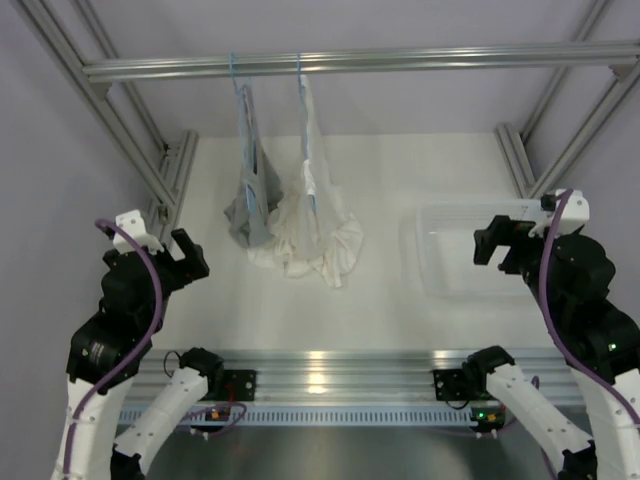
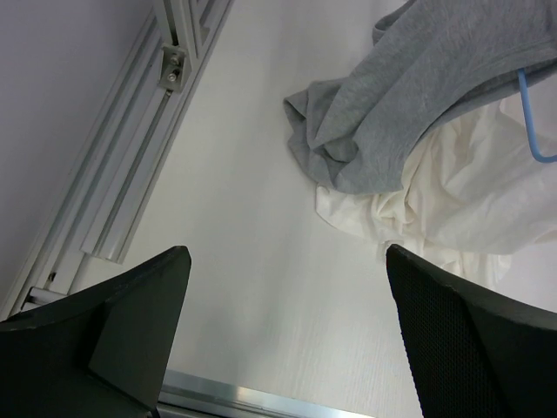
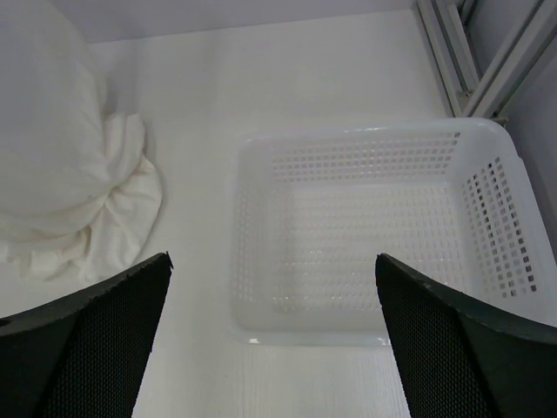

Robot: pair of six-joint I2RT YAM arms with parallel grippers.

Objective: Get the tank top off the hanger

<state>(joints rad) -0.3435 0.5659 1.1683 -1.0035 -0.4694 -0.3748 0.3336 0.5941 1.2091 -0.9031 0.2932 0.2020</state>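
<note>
The white tank top (image 1: 312,230) hangs from a light blue wire hanger (image 1: 300,75) hooked on the top rail, its lower part bunched on the table. It also shows in the left wrist view (image 2: 461,196) and the right wrist view (image 3: 61,165). My left gripper (image 1: 185,255) is open and empty, to the left of the garments, in the wrist view (image 2: 287,261) above bare table. My right gripper (image 1: 497,240) is open and empty over the basket, in its wrist view (image 3: 271,261).
A smaller grey garment (image 1: 247,205) hangs on a second blue hanger (image 1: 233,75) just left of the tank top, touching it. A white perforated basket (image 3: 487,148) stands at the right. Aluminium frame posts (image 1: 120,130) flank the table.
</note>
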